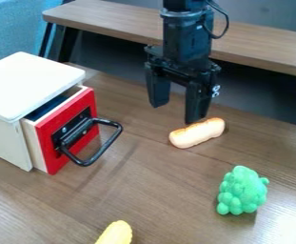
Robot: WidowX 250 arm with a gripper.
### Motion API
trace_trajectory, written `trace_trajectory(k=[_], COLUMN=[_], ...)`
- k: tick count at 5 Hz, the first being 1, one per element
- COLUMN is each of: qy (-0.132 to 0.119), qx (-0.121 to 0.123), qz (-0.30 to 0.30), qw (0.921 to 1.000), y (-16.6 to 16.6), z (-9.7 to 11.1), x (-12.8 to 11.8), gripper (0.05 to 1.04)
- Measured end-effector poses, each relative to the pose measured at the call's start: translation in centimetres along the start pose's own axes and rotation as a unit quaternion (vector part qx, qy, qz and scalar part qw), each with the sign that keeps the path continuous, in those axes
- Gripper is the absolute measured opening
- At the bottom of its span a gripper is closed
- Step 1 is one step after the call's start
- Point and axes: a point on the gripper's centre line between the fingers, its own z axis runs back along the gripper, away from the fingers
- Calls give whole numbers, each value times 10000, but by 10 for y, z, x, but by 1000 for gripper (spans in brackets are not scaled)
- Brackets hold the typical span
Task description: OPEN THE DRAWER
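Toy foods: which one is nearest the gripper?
The bread, close by the gripper; the green toy and the yellow toy lie farther off, nearer the camera.

The open end effector [173,110] hangs near the bread roll [198,133], the red-fronted drawer [45,136] ajar.

yellow toy [115,233] cut off below, cabinet [29,86] at left, arm [185,35] above
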Motion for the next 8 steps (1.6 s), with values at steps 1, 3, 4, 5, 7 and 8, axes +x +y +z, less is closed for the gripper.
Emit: trace_trajectory(k=[1,3,4,5,7,8], qy=[165,289,298,361,241,46], qx=[-35,-95,-33,4,425,640], qz=[8,324,479,641,845,924], qw=[9999,9990,9984,9973,9952,9937], y=[1,21,32,47,76,87], z=[-11,-30,-36,-43,-54,-54], x=[0,-3,-9,-18,-39,-42], gripper=[999,999,999,999,999,999])
